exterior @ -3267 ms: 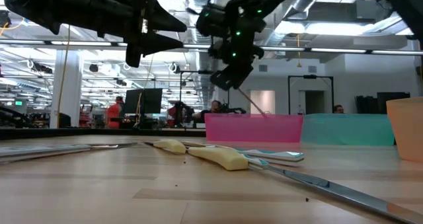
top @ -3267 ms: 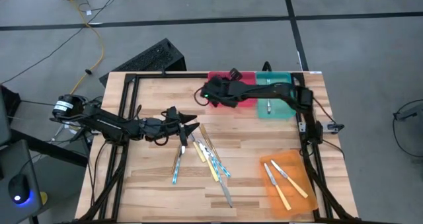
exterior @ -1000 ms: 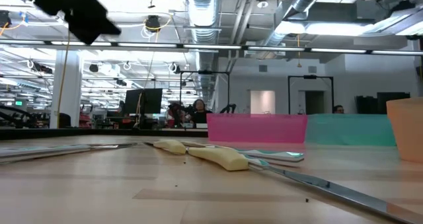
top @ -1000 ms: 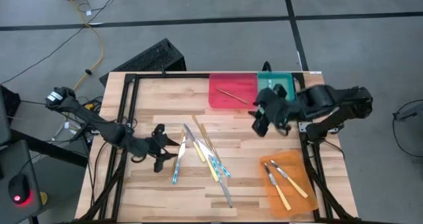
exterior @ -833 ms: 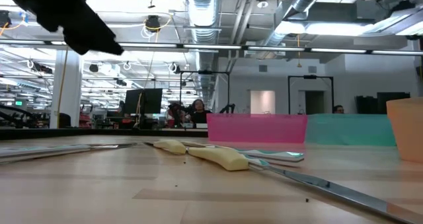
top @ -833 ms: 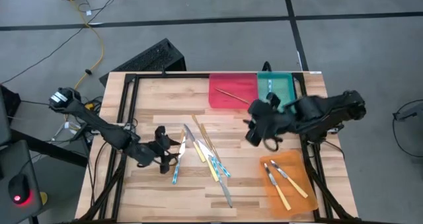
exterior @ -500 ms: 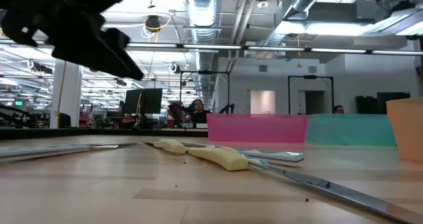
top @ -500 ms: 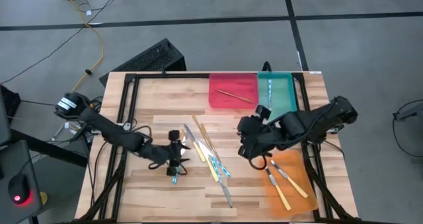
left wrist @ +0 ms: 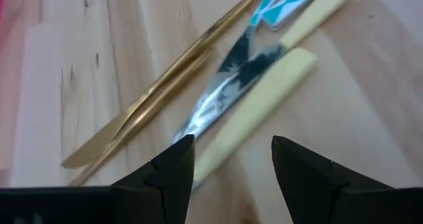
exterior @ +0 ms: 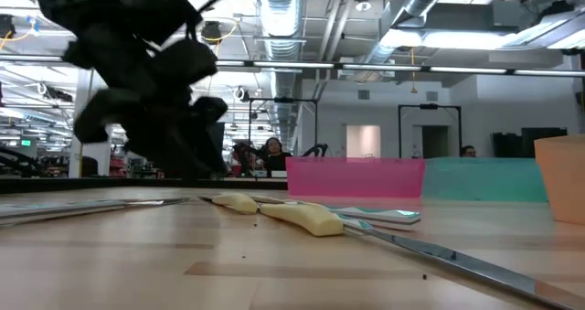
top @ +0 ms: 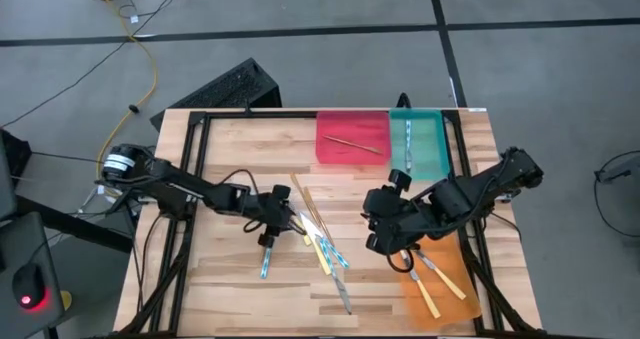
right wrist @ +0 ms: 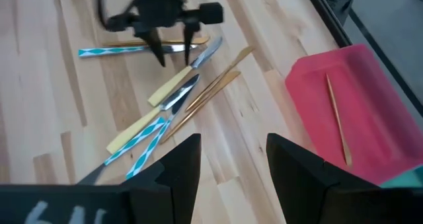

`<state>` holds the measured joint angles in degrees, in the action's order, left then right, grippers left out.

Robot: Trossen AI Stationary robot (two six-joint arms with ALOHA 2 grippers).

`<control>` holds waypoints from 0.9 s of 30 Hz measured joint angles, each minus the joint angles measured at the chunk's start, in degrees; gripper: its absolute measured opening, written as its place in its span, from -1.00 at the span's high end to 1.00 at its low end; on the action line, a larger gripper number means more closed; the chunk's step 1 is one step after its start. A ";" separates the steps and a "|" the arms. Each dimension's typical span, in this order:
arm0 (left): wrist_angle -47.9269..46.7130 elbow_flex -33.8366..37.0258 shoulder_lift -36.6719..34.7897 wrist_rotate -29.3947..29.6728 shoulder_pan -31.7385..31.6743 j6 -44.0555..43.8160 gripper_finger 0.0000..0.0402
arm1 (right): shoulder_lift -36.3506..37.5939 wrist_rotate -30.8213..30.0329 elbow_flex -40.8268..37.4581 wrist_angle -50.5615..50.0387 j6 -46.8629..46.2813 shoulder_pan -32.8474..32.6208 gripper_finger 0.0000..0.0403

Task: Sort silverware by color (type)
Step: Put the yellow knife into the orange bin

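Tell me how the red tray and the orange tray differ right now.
The red tray sits at the table's far edge and holds one gold knife; the orange tray sits near the front right corner and holds two yellow-handled knives. The red tray lies square to the table, the orange tray slightly askew. The right gripper hovers open by the orange tray. Both are shallow and rectangular.

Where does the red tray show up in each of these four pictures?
High view: red tray at the table's far edge, beside the teal tray.
Low view: pink wall, centre.
Left wrist view: only a pink sliver at the edge.
Right wrist view: right side.
Shared landmark in the high and right wrist views: the gold knife inside.
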<state>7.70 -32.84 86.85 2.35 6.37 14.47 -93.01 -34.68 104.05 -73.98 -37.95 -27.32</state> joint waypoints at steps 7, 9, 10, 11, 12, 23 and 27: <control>2.18 -0.19 5.20 -3.79 -4.11 3.46 0.08 | -0.04 0.00 0.00 0.00 -0.02 -0.08 0.04; 1.81 -0.87 6.38 -4.29 -4.50 3.71 0.08 | -0.04 0.00 0.00 0.00 -0.02 -0.06 0.04; 1.30 -1.35 7.03 -4.49 -4.59 3.72 0.08 | -0.04 -0.01 0.00 0.00 0.00 -0.06 0.04; 0.93 -1.80 7.69 -4.93 -4.69 3.70 0.08 | -0.04 -0.01 0.00 0.01 0.06 -0.06 0.04; 0.24 -2.50 8.37 -5.20 -4.74 3.41 0.10 | -0.04 -0.02 0.00 0.03 0.24 -0.06 0.04; -6.20 -7.52 12.37 -5.38 -4.32 3.02 0.87 | -0.04 -0.09 0.00 0.29 0.09 -0.08 0.04; -6.21 -7.46 12.26 -4.39 -4.28 1.28 0.91 | -0.04 -0.10 0.00 0.29 -0.61 -0.46 0.04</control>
<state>1.48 -40.30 99.11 -2.04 2.09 15.75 -93.06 -34.78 104.05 -73.69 -38.57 -27.78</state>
